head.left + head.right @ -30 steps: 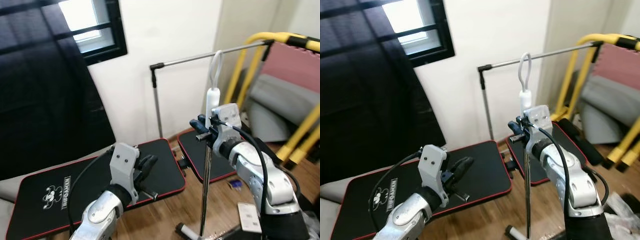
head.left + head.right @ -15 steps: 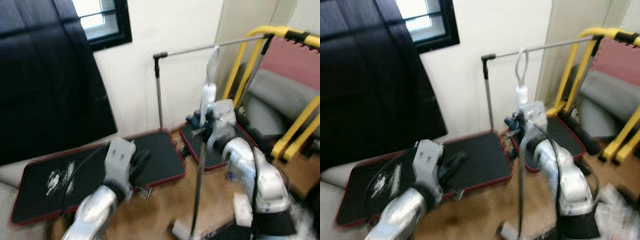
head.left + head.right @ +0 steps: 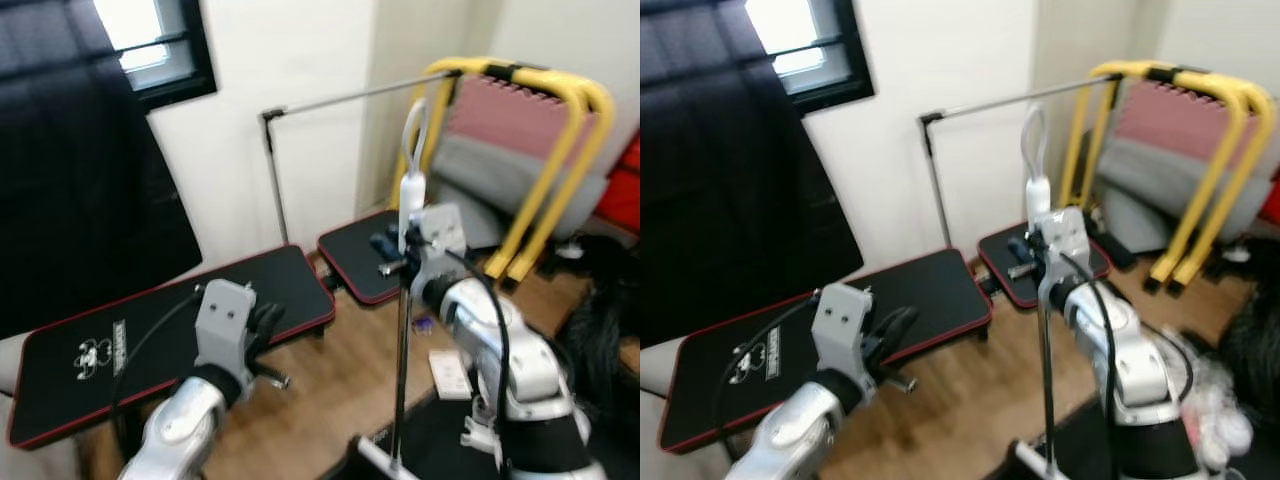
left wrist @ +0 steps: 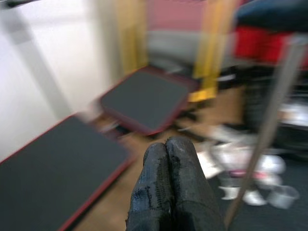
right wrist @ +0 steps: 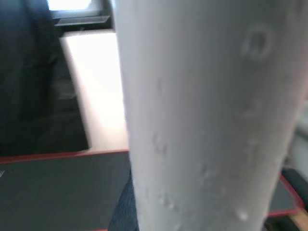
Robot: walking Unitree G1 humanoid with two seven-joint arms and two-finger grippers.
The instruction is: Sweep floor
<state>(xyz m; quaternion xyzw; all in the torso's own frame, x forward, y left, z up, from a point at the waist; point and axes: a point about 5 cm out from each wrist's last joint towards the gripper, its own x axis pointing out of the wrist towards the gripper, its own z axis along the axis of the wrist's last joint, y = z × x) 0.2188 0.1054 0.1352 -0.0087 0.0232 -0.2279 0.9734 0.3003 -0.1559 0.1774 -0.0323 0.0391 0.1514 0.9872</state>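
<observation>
A broom with a thin silver pole [image 3: 402, 350] and a white looped grip [image 3: 411, 190] stands upright on the wooden floor, its base [image 3: 372, 456] low in the head views. My right gripper [image 3: 392, 256] is shut on the pole just below the white grip. In the right wrist view the pale handle [image 5: 202, 115] sits very close to the camera. My left gripper [image 3: 264, 332] hovers over the edge of a black bench section, left of the pole. Its fingers [image 4: 168, 187] are pressed together with nothing between them.
Two black red-edged bench sections stand along the white wall. A metal rail stand [image 3: 275, 180] rises behind them. A yellow frame [image 3: 545, 150] with grey and pink padding stands at the right. Paper scraps [image 3: 450, 372] and a dark heap [image 3: 600, 330] lie on the floor.
The camera has swung to the right, so the bench sections and window have shifted left and more of the yellow frame shows. Both grippers keep their poses.
</observation>
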